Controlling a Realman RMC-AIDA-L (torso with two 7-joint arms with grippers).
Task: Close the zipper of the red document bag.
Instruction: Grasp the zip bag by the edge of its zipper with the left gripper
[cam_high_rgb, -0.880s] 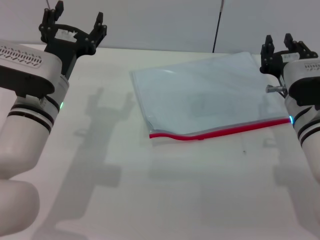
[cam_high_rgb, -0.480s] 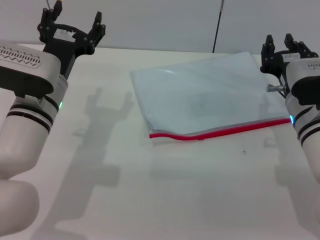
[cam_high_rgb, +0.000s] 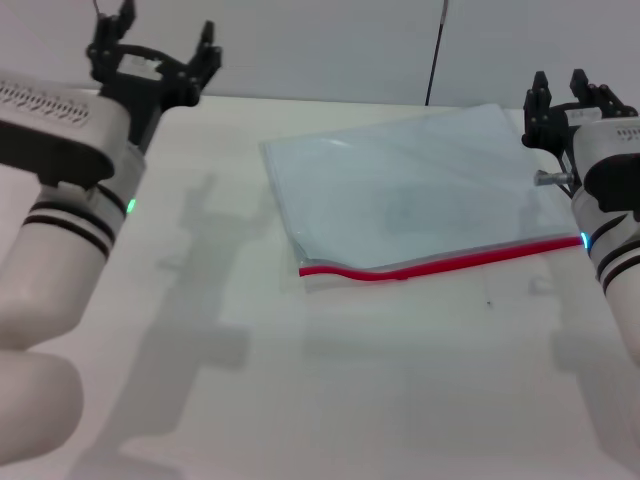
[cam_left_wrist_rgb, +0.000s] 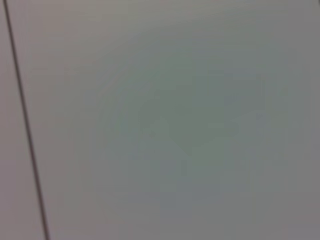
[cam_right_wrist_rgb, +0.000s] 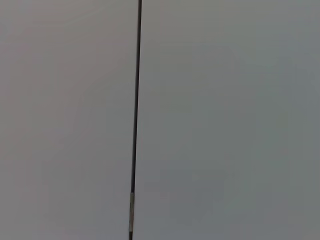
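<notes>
- Looking from the head, we find the red document bag (cam_high_rgb: 415, 190) flat on the table (cam_high_rgb: 380, 380), its zipper (cam_high_rgb: 440, 263) along the near edge. Left gripper (cam_high_rgb: 157, 62), fingers spread, hovers well left of the bag; right gripper (cam_high_rgb: 567, 95), fingers part open, hangs beside its right edge.
- Both wrist views show only blank wall.
- Nothing is grasped yet, we judge; next we must reach the zipper.

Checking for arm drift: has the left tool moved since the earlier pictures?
Yes. The left tool has shifted slightly right, toward the red document bag, which lies unmoved.
</notes>
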